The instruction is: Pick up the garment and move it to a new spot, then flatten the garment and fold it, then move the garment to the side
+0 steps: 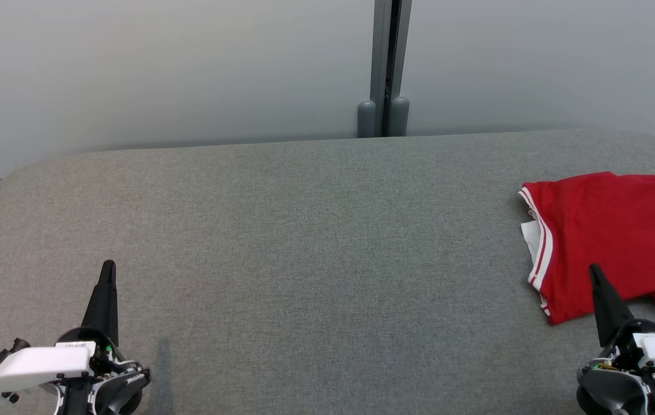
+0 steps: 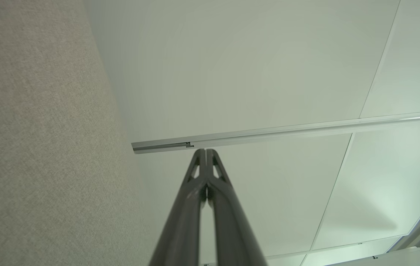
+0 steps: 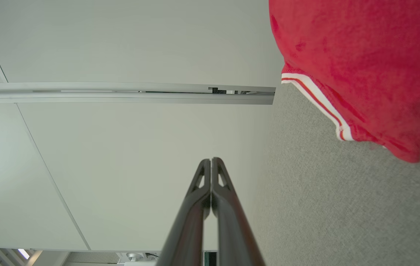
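Evidently I'm near the end: the red garment [image 1: 615,236] lies folded at the right edge of the frame on the grey worktop [image 1: 304,230]. My left gripper [image 1: 108,265] and right gripper [image 1: 594,270] sit closed, holding nothing, at the lower corners, parked, I judge.

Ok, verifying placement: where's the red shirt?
Head view: the red shirt lies folded at the grey table's right end, just beyond the right jaws.

This looks like an office or a work room. At the far side, big pale wall panels [image 1: 160,69] meet at a grey metal post [image 1: 387,63]. Near is a wide table [image 1: 304,242] covered in grey cloth.
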{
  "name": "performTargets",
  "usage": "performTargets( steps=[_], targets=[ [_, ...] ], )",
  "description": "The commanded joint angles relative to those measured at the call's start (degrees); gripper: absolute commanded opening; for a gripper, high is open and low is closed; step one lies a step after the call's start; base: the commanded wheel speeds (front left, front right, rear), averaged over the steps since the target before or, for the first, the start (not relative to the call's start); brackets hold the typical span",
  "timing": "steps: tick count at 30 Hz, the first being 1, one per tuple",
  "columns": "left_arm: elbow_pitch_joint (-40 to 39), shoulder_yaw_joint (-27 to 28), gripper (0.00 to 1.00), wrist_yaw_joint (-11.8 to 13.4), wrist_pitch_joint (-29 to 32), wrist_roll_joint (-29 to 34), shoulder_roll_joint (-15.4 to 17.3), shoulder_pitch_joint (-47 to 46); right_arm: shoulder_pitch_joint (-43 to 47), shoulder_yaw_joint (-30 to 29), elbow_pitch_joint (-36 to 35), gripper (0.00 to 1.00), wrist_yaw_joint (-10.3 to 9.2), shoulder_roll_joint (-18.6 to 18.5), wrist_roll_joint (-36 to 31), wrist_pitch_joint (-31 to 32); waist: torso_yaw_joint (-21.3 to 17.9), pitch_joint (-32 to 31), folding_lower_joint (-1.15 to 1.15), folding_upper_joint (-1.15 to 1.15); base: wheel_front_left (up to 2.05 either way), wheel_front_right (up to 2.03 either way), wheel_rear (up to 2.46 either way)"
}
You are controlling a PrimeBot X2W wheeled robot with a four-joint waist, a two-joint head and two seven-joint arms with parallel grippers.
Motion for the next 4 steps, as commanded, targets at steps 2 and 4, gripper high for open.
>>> performTargets(
  steps=[2,4],
  targets=[
    [0.0,0.2,0.0,-0.2,0.2,-0.1,0.1,-0.8,-0.5,0.0,-0.1,0.0,0.02,-0.3,0.1,0.2,0.0,0.0,0.0,0.0,0.0,0.0,0.0],
    [0.0,0.2,0.0,-0.2,0.2,-0.1,0.1,-0.8,-0.5,0.0,-0.1,0.0,0.02,-0.3,0.1,0.2,0.0,0.0,0.0,0.0,0.0,0.0,0.0]
  ],
)
